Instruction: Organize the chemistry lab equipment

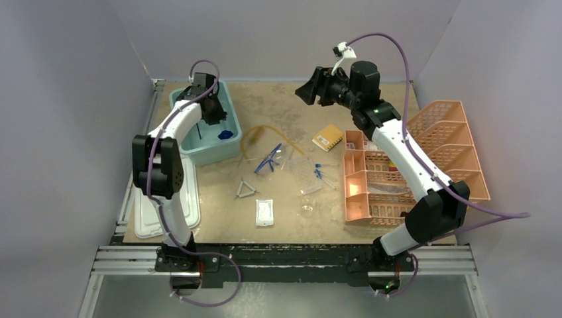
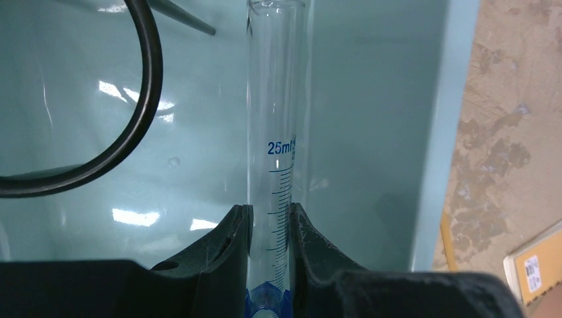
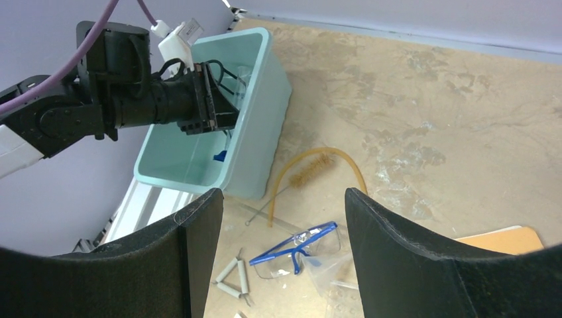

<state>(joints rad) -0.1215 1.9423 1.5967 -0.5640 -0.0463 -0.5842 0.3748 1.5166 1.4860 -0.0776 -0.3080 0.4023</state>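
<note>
Two arms. Left end effector [image 2: 270, 222] pinches graduated cylinder [image 2: 275, 119] (blue scale) inside teal tub [image 2: 457, 132], black wire ring tripod [image 2: 142, 99] just beside. Right end effector [image 3: 281, 202] spread over table [image 3: 464, 99]; blue-framed goggles [image 3: 298, 242], amber tubing [image 3: 331, 152] underneath.

Soft, even light; white glare patches inside the teal tub [image 2: 371, 119].

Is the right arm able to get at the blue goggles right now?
Probably yes. Its claw is open and empty, the goggles lie in the open just ahead of it, and the left claw is away in the tub.
</note>
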